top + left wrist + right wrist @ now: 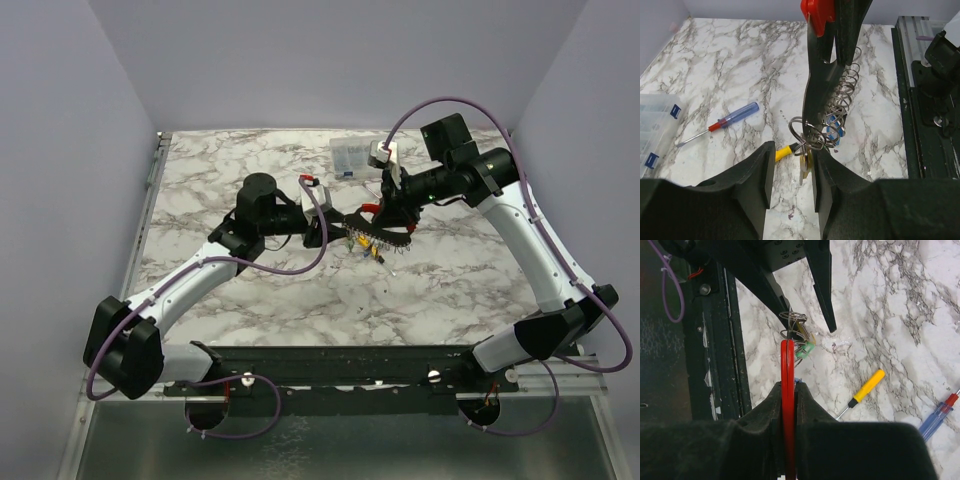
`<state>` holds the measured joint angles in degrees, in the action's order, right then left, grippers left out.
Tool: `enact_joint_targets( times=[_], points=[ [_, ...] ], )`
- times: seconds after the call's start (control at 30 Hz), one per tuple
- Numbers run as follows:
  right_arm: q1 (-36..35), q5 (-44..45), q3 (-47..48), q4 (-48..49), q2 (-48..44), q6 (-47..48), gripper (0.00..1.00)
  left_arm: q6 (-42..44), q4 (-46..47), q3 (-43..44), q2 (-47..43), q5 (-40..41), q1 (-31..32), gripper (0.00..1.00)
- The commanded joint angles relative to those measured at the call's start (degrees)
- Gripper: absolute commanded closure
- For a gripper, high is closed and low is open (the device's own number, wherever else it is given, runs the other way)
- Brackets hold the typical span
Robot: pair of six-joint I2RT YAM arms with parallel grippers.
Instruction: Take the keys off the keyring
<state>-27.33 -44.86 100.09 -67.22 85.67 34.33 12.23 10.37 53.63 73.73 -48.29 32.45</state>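
I am clamping my right fingers (774, 402) on the red strap (787, 360) of the keyring (799, 131) | holding my left fingers (759, 175) apart, one each side of its ring | keys (805, 349) are dangling from it over the marble surface (730, 60)

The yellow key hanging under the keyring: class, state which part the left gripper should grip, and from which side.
Probably its hanging body, just below the keyring. The yellow key dangles vertically between the fingers of the open left gripper, so come in level from the left arm's side and pinch across it, while the right gripper holds the red strap.
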Motion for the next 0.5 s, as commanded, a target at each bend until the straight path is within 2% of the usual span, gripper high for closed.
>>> enact_joint_targets(
  times=[0.0,0.23,0.37,0.47],
  points=[
    [-0.4,-2.9,0.7,2.1,-1.1,-1.3,0.99,-0.1,1.8,-0.4,0.9,1.4,1.0,0.6],
    [-0.3,-3.0,0.6,2.0,-1.5,-1.2,0.99,0.1,1.6,-2.2,-0.3,2.2,1.1,0.62],
    [-0.4,-2.4,-0.2,1.9,-2.0,-1.3,0.99,-0.1,0.5,-1.8,-1.8,3.1,1.0,0.78],
    [-0.3,-1.5,-2.0,2.7,-3.1,-2.1,0.99,3.2,-5.0,-0.9,-3.8,4.1,0.9,0.97]
  ],
)
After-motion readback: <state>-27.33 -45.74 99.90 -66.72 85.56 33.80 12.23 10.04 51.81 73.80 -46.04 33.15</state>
